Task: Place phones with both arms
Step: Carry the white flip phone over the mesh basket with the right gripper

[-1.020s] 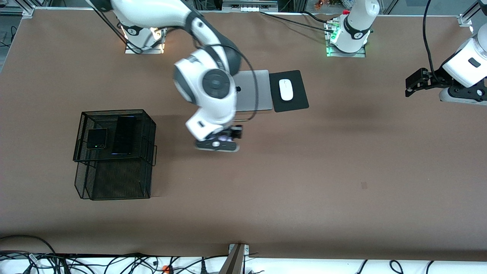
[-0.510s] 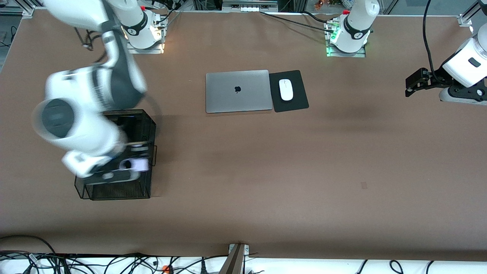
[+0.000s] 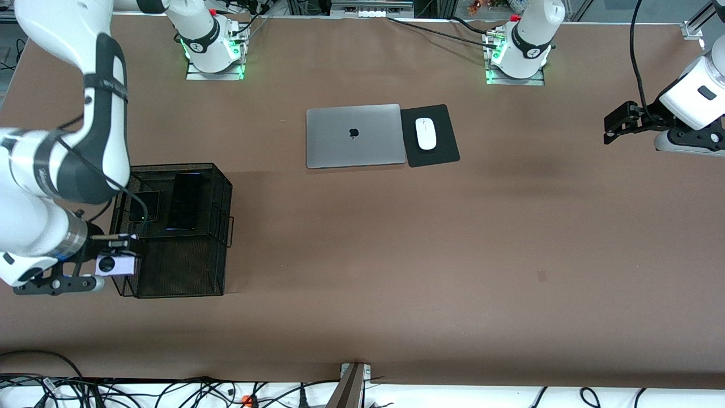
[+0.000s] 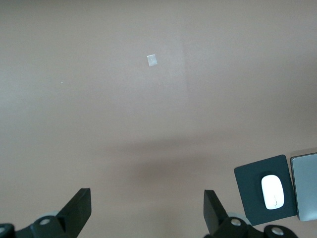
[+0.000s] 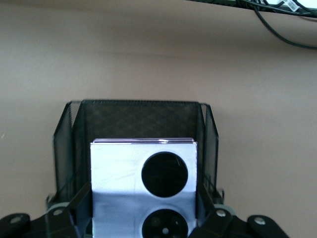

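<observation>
Holding: lilac-white flip phone [image 3: 116,264], clamped between the jaws of the right gripper [image 3: 113,265], lower left of the front view, just beside the lower tier's open end of the black mesh rack [image 3: 221,187].
Right arm: reaching from its base at upper left of the front view, wrist low at the frame's left edge.
Phone face: two black circles turned toward the right wrist camera [image 5: 143,186]; phone filling the lower centre of that view.
Key relation: rack's lower compartment [image 5: 141,119] straight ahead of the fingertips, above the phone in the right wrist view; phone's flat face roughly level, edges squared to the opening; judged to call for a straight push forward into the compartment.
Phones already placed: small square black flip phone [image 3: 144,205] and long slim black slab phone [image 3: 186,200], side by side on the rack's top tier, slab's long axis running up and down in the front view.
Nearer arm: right arm, at the rack; left arm well apart.
Left gripper [image 3: 614,126]: waiting at right edge of the front view, fingers [image 4: 74,210] spread wide, nothing between them, over bare table [image 3: 453,255].
Bystanders: grey laptop [image 3: 355,135] and white mouse [image 3: 426,134] on black mat [image 3: 444,150], upper centre, not part of the job.
Risk: phone's corner catching the mesh rim, judged possible.
</observation>
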`<state>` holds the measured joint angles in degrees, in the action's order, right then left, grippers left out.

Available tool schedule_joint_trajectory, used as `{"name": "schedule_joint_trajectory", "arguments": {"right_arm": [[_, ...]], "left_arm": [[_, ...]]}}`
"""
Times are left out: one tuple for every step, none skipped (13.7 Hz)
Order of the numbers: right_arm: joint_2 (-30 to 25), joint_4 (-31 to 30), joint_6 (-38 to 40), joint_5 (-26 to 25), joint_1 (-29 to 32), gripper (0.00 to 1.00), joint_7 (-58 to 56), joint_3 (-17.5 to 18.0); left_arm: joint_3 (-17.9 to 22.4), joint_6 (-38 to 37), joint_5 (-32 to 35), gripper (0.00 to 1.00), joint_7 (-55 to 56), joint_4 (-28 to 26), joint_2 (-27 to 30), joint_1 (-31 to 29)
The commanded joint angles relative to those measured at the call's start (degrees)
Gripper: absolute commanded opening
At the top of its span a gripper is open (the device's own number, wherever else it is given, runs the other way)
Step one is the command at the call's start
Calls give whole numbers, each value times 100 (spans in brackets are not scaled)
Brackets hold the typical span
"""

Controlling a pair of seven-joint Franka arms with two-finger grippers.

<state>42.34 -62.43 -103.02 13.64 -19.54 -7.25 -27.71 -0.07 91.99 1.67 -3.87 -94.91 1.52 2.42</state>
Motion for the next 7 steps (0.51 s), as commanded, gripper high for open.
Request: {"name": "schedule_joint_trajectory", "arguments": {"right_arm": [[545,90,-673,472,108,0,-118,-42],[669,90,-850,482,108,0,-101,-42],[809,82,-1008,499,108,0,-101,-33],[950,47,-1158,630,117,0,-101,-33],[1056,-6,-1246,814,125,0,-101,-33],[1135,-76,-1290,859,117,0,-92,-33],[1145,-155,-1343,860,117,0,-75,-24]], "left_arm": [[25,-102,-26,100,-97,86,7,13],[25,-102,-26,100,-105,86,7,13],[25,-102,-26,100,-105,86,7,13],[25,-102,-26,100,-114,86,7,13],[25,-102,-26,100,-114,86,7,4],[25,-102,-26,100,-88,86,7,4],[25,-102,-26,100,-88,86,7,4]]}}
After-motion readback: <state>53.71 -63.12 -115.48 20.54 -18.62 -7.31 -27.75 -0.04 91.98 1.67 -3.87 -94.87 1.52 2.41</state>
